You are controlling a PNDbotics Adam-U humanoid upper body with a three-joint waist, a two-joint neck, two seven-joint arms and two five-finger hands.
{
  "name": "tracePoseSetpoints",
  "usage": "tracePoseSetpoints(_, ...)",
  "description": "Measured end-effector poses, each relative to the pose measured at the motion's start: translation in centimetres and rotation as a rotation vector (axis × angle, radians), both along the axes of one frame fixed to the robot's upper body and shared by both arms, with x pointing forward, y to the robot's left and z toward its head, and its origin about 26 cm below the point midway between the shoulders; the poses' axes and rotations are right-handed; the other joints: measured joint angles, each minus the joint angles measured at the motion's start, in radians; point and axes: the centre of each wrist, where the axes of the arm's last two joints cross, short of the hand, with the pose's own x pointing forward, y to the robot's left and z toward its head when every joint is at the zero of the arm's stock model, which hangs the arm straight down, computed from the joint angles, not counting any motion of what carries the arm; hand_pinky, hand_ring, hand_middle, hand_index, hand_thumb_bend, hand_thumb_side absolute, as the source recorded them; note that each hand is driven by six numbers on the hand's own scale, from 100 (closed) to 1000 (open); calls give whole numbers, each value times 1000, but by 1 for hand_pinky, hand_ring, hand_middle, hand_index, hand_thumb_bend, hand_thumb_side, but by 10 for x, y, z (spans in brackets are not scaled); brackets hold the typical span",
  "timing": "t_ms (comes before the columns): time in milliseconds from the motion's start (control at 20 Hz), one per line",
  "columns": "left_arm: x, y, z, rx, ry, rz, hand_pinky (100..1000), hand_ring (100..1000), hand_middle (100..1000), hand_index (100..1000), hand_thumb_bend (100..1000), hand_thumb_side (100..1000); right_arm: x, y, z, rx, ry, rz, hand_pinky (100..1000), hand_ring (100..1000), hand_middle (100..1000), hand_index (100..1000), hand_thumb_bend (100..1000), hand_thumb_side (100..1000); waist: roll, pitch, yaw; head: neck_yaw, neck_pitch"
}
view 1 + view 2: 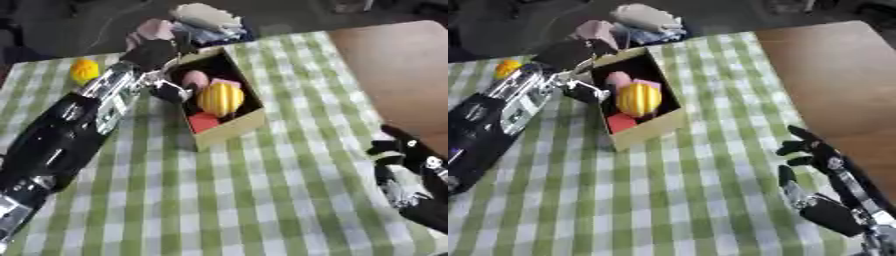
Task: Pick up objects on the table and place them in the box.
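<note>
1. Presently, the left hand (pixel 157 50) is seen at the far left corner of the cardboard box (pixel 229 127), with something pale pink (pixel 156 28) just above it; the fingers are not closed on that item.
2. The step in hand is judged to be a delivery or a reach at the box's rim.
3. The box is already filled with a ribbed yellow rounded object (pixel 220 98), a red block (pixel 203 121) and pink pieces (pixel 196 78).
4. One small yellow object (pixel 84 70) is left on the green-and-white checked cloth (pixel 262 190), well to the left of the box; it would be fetched next, which calls for the left arm to be drawn back.
5. The right hand (pixel 811 150) is rested near the lower right, fingers spread and empty.
</note>
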Motion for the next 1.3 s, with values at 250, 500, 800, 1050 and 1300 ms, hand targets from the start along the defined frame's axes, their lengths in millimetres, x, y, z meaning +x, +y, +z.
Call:
tracePoseSetpoints(250, -19, 20, 23, -70, -94, 39, 760, 755, 812, 898, 148, 219, 0, -2, 0, 3, 0, -10, 736, 890, 693, 985, 100, 470, 0, 0, 17, -13, -5)
tracePoseSetpoints(500, -28, 72, 35, -144, -129, 222, 761, 758, 816, 899, 133, 207, 0, -2, 0, 4, -1, -12, 736, 890, 693, 985, 100, 470, 0, 0, 25, -20, -6)
tracePoseSetpoints(800, -24, 122, 25, -213, -124, 475, 760, 759, 817, 900, 100, 272, 0, -1, 1, 4, -1, -9, 737, 890, 693, 985, 100, 470, -9, 1, 17, -11, -16)
tracePoseSetpoints(1050, -22, 150, 8, -254, -128, 621, 760, 760, 818, 899, 100, 297, 2, 3, 4, 2, -8, 18, 736, 890, 693, 985, 100, 470, -15, 12, -3, 30, -34)
tracePoseSetpoints(1300, -26, 173, -5, -280, -119, 709, 761, 767, 829, 901, 100, 402, 3, 10, 6, -3, -9, 64, 736, 890, 693, 985, 100, 470, -25, 38, -46, 121, -72)
